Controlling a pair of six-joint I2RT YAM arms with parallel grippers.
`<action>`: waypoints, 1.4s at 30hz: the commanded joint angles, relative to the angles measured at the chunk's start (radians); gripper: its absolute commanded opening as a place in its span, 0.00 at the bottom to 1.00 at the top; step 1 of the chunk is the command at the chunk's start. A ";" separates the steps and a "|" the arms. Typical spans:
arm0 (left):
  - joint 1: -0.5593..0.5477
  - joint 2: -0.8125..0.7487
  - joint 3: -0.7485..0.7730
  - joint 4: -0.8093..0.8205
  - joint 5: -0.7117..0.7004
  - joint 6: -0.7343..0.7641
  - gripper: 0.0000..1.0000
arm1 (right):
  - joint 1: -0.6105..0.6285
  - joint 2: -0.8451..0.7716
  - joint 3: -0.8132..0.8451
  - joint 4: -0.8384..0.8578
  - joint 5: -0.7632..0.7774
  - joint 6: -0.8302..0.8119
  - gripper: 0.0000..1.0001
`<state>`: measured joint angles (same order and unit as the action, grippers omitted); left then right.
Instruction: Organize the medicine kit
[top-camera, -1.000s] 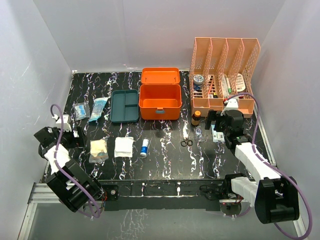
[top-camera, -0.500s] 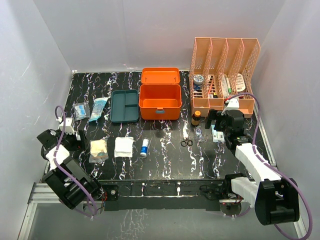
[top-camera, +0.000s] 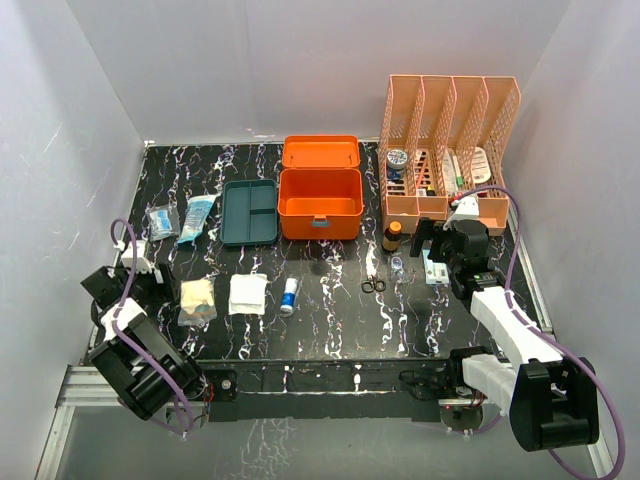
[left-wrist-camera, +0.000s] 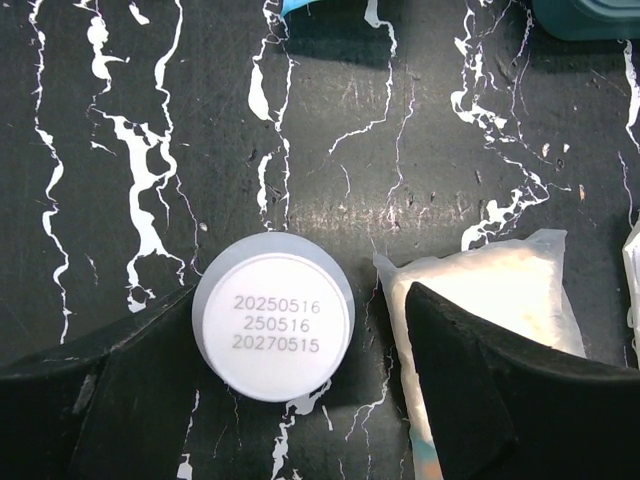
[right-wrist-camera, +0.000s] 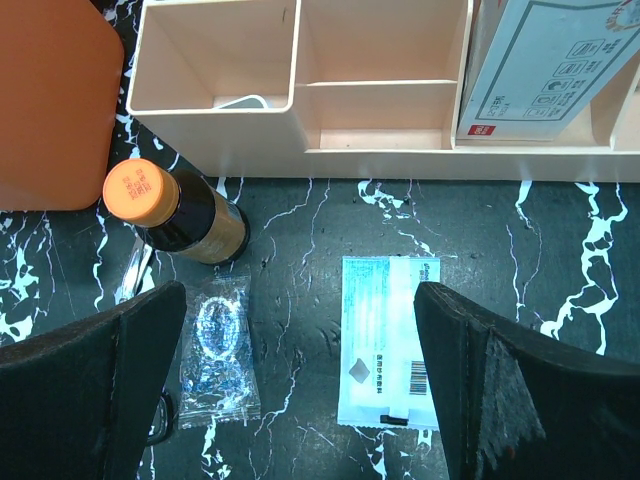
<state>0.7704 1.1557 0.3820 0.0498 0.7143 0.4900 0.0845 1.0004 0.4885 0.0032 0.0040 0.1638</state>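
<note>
The orange medicine kit (top-camera: 320, 205) stands open at the back middle, its lid (top-camera: 321, 152) tipped back. Its teal divided tray (top-camera: 250, 212) lies on the table to its left. My left gripper (top-camera: 135, 275) is low at the left edge. In the left wrist view it (left-wrist-camera: 300, 340) is open around a white round container with printed dates (left-wrist-camera: 272, 316), which touches the left finger; the right finger overlaps a gauze packet (left-wrist-camera: 490, 300). My right gripper (top-camera: 435, 250) is open over a white-blue sachet (right-wrist-camera: 390, 340) and a clear packet (right-wrist-camera: 215, 350).
A peach slatted organizer (top-camera: 450, 150) stands at the back right, with a brown orange-capped bottle (right-wrist-camera: 175, 210) before it. Scissors (top-camera: 373, 285), a white tube (top-camera: 289, 296), a white pad (top-camera: 248, 294), gauze (top-camera: 197, 300) and two packets (top-camera: 180, 220) lie on the table.
My left gripper has moved nearer and slightly right, lower over the table. The right arm has not moved.
</note>
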 joint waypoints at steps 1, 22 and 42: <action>0.006 -0.039 -0.022 0.069 0.044 -0.019 0.73 | 0.004 -0.007 0.047 0.065 0.011 0.004 0.98; 0.006 0.021 0.028 0.007 0.064 0.012 0.21 | 0.004 -0.028 0.036 0.059 0.022 0.034 0.98; -0.008 0.146 0.673 -0.906 0.120 0.341 0.00 | 0.004 -0.052 0.038 0.020 0.018 0.039 0.98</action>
<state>0.7704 1.2736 0.8646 -0.5758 0.7773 0.7288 0.0845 0.9829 0.4885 0.0032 0.0082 0.2085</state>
